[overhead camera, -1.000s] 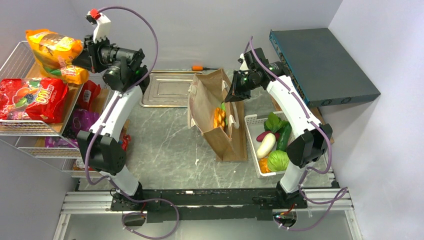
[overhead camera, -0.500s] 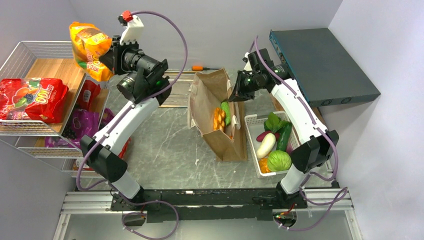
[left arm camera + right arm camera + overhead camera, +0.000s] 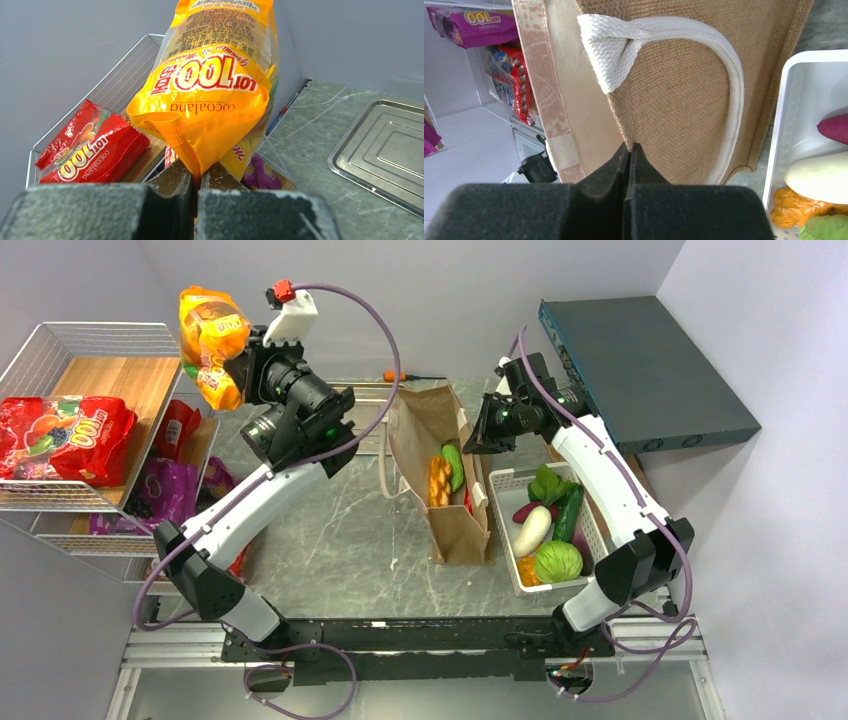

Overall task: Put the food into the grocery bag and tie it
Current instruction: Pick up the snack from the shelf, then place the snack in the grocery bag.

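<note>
- Nearest on the right of the table (image 3: 330, 530), a white basket (image 3: 505, 540) of vegetables is set just beside the bag (image 3: 455, 525).
- The brown bag is seen from above near the middle of the table. Its mouth is turned up toward the camera, and its long axis runs near to far.
- Inside the bag, a braided piece (image 3: 438, 480) and a green vegetable (image 3: 453, 464) are laid side by side.
- The right arm is bent over the basket and reaches left to the bag's right rim. The right gripper (image 3: 478, 436) is clenched on that rim.
- The left arm is stretched up and away from its base, its wrist held high by the rack (image 3: 40, 350) on the left.
- The left gripper (image 3: 247, 368) is clamped on the orange packet (image 3: 213, 345). The packet is held in the air over the rack's far right corner, well apart from the bag.
- A red packet (image 3: 60, 435) lies on the rack's top shelf.
- The left wrist view shows the grip. The fingers (image 3: 175, 182) are pinched on the packet's crumpled lower seam, the packet stands upright above them, and its print reads upside down. A metal tray (image 3: 385, 145) is seen to the right.
- Only the right wrist view shows the bag's coarse weave pinched edge-on between closed fingertips (image 3: 621, 157). A white handle (image 3: 664, 37) is looped against the wall above them.
</note>
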